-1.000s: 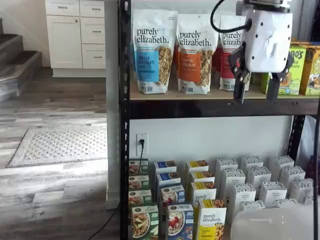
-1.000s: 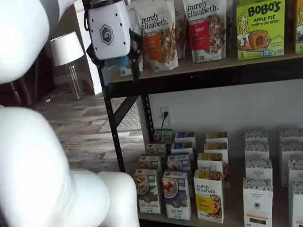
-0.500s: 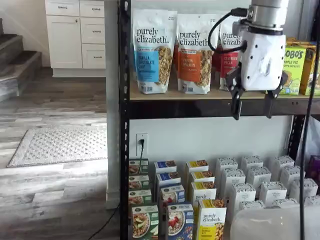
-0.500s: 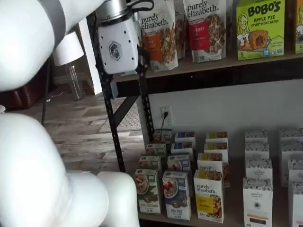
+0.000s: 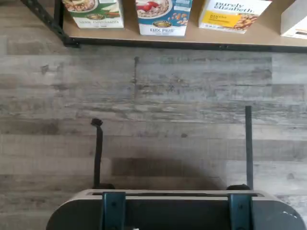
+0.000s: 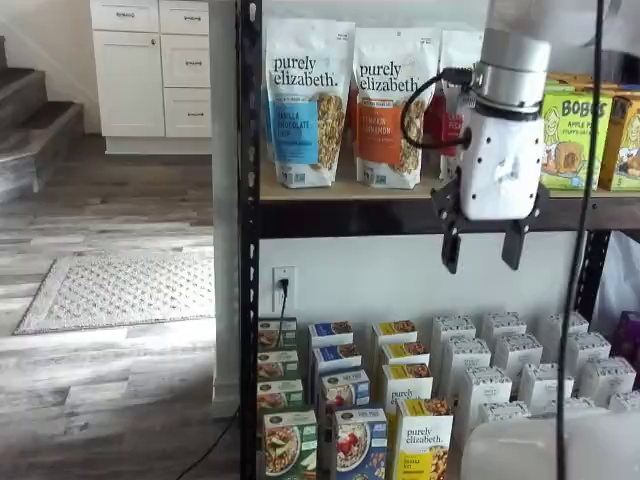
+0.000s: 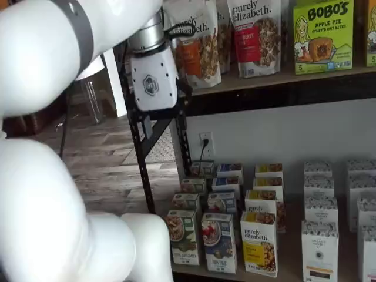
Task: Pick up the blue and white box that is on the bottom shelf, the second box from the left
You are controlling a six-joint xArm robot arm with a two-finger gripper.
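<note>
- The small upright blue and white cardboard box (image 6: 360, 447) stands at the front of the black-post rack's bottom shelf (image 7: 276, 275), between a green-trimmed box (image 6: 289, 444) and a yellow "purely elizabeth" box (image 6: 424, 438).
- The white-bodied, black-fingered tool (image 6: 481, 246) hangs well above these boxes, fingers spread with a plain gap, holding and touching nothing.

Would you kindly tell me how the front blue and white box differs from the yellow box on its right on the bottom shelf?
The blue and white box pictures a bowl with red berries; the yellow "purely elizabeth" box shows granola under its brand name. The blue one has a blue front, the other a yellow panel. Both stand upright at the front of the bottom shelf.
</note>
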